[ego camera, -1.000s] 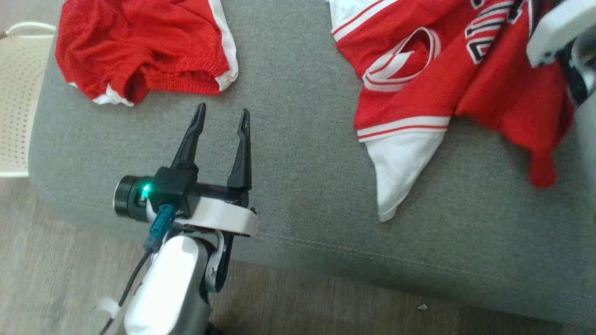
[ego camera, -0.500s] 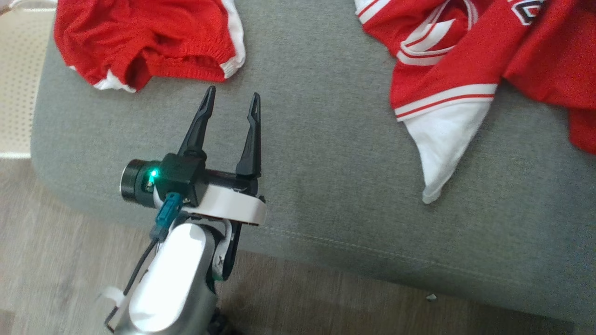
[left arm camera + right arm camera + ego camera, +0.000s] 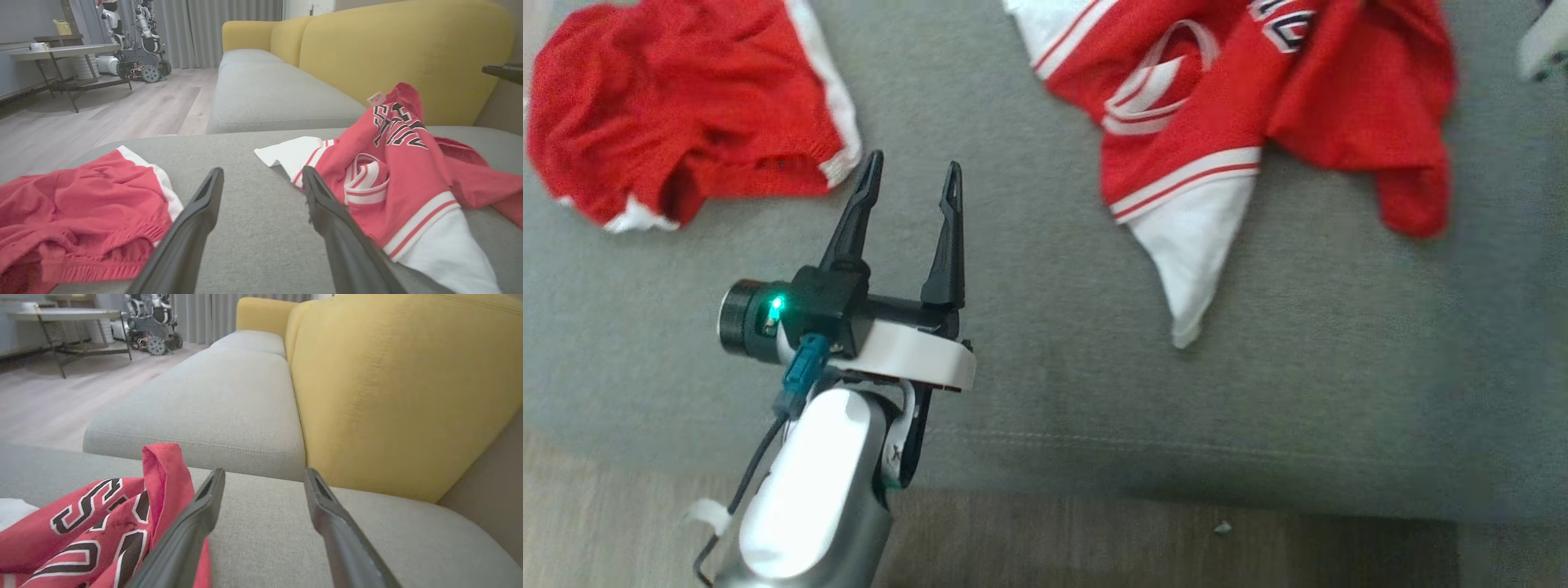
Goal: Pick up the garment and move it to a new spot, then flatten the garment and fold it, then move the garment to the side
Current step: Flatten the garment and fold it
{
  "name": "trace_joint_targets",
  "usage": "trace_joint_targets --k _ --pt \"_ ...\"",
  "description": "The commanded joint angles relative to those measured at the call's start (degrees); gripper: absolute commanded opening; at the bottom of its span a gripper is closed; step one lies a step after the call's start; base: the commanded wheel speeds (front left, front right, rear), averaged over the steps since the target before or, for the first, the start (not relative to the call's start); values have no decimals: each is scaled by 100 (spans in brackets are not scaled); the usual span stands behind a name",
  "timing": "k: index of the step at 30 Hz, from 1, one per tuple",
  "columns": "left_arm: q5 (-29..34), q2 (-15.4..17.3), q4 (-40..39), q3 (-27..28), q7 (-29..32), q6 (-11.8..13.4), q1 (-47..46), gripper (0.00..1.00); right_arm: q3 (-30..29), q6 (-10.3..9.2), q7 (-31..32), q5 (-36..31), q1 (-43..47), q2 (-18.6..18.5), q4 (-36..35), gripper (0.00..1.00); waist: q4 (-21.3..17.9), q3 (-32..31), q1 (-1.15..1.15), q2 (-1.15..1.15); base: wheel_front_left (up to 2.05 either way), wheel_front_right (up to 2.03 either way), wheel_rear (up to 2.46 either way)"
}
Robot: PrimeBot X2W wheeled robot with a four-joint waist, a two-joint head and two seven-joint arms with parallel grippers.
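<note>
Over the front part of the grey cushion (image 3: 1045, 392), toward its left half, the left gripper (image 3: 913, 161) hovers with its two dark fingers spread wide and nothing between them. Further in, at the cushion's left end, lies a crumpled pair of red shorts (image 3: 686, 131) with white trim. The garment, a red and white jersey (image 3: 1201, 122) with black lettering, lies rumpled on the cushion's middle and right part, with a white pointed flap reaching toward the front edge. Above the cushion's far right part, the right gripper (image 3: 264, 471) has its fingers apart and empty, and a raised red fold of the jersey stands just beside one finger. At the cushion's far right rises a yellow backrest (image 3: 400, 396). Past the cushion's far edge sits a second grey seat (image 3: 212, 400), then wood floor (image 3: 122, 110), a table (image 3: 65, 51) and another robot (image 3: 139, 41).
</note>
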Motion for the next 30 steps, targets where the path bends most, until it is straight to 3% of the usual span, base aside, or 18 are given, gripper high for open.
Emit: trace_joint_targets --k 1,7,13,20,30 --pt "76 56 -147 199 -29 1 -92 100 -96 35 -199 55 190 225 -303 100 -330 -283 0 0 0 0 0" --pt "-24 55 -109 231 -29 2 114 100 -296 35 -639 621 1222 1065 -938 100 -829 -659 0 0 0 0 0" --pt "-193 55 12 292 -29 -51 285 100 -224 35 -733 1102 2422 1544 -1947 100 -1173 -814 0 0 0 0 0" --pt "-353 55 202 321 -29 -140 387 100 -136 35 -542 1438 3699 1751 -3201 100 -1473 -838 0 0 0 0 0" --pt "-764 55 716 212 -29 -404 425 100 96 35 -152 1721 4327 1769 -4196 100 -1678 -808 0 0 0 0 0"
